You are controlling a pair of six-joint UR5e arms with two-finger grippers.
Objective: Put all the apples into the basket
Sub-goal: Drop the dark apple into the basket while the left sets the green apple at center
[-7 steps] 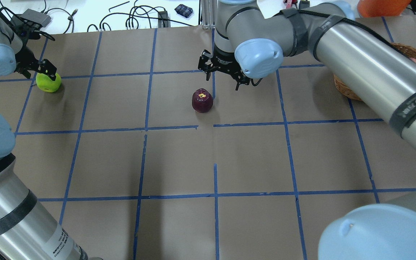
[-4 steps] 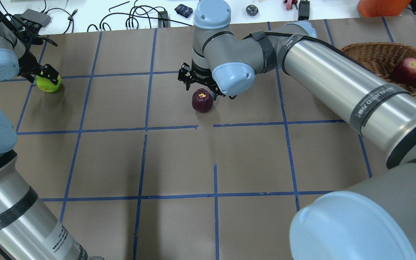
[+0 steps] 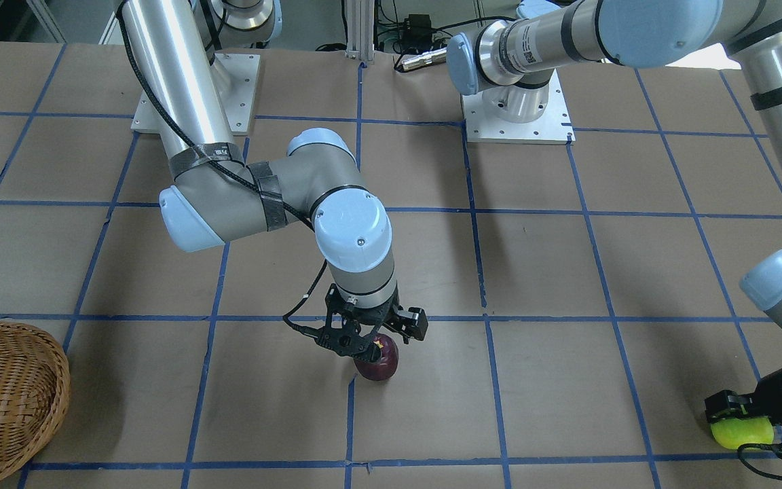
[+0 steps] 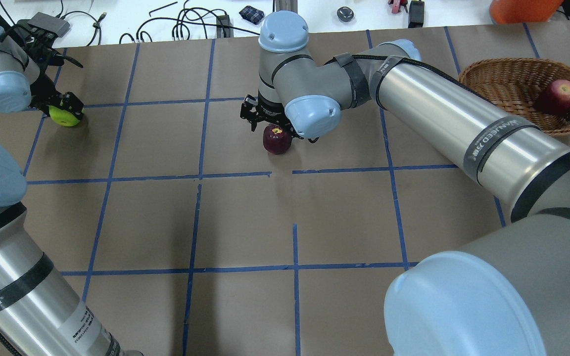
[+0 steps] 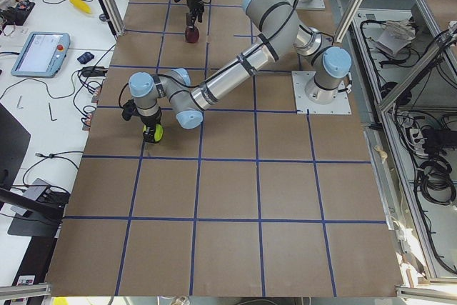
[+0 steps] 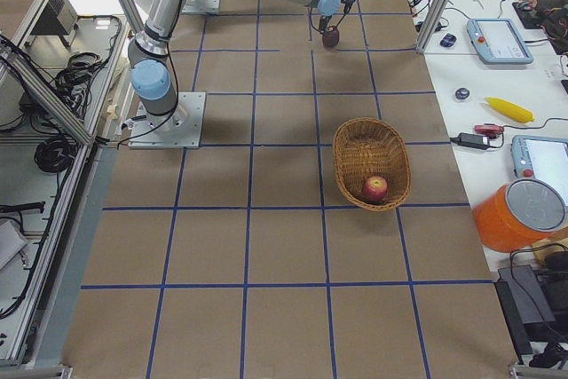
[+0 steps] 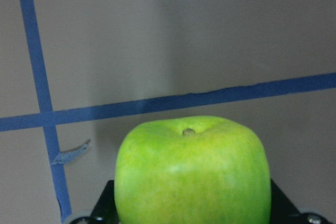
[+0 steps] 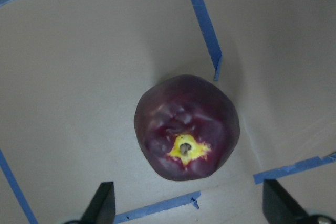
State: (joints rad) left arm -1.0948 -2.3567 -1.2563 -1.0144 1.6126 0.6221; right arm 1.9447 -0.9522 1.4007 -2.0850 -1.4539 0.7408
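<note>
The dark maroon apple (image 4: 277,142) stands mid-table, stem up, and also shows in the right wrist view (image 8: 186,127). My right gripper (image 4: 274,127) hangs just above it, open, with one fingertip (image 8: 104,204) on each side. The lime green apple (image 4: 66,117) sits at the far left. My left gripper (image 4: 61,105) is low over it, and in the left wrist view its jaws stand wide at the green apple's (image 7: 191,174) two sides. The red apple (image 4: 557,96) lies in the wicker basket (image 4: 507,74) at the far right.
Cables, a dark bundle (image 4: 252,14) and an orange container (image 4: 520,10) lie past the table's far edge. The arms' base plates (image 3: 516,119) are on the robot's side. My right arm (image 4: 443,113) stretches from the near right to mid-table, beside the basket.
My right arm shifted slightly left from beside the maroon apple to over it and came down, uncovering the basket. My left gripper sank lower around the green apple. Neither apple moved.
</note>
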